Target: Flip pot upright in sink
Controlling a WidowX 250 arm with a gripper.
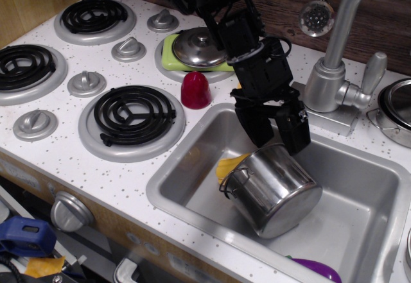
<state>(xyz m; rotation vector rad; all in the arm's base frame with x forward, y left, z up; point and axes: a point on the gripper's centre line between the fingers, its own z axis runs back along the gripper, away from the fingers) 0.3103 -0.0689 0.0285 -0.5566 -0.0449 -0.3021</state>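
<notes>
The pot (276, 190) is a shiny stainless-steel cylinder lying tilted on its side inside the sink (376, 167), its smooth flat base turned toward the front right and its mouth toward the back left. A thin wire loop handle shows at its left edge. Its polished wall mirrors the grey basin around it. Just behind the pot's mouth, something yellow (230, 165) lies on the sink floor, touching or nearly touching the pot.

The sink is a large rectangular grey metal basin with rounded corners and a raised rim, its surface dull and brushed. A purple curved object (316, 269) shows at the sink's front edge.

The black gripper (277, 131) hangs over the pot's upper back edge with its two blocky fingers spread apart; whether the tips touch the pot cannot be told.

Left of the sink stands a glossy red cup (195, 90), upside down. Behind the sink rises a matte grey faucet (343, 71) with a curved spout.
</notes>
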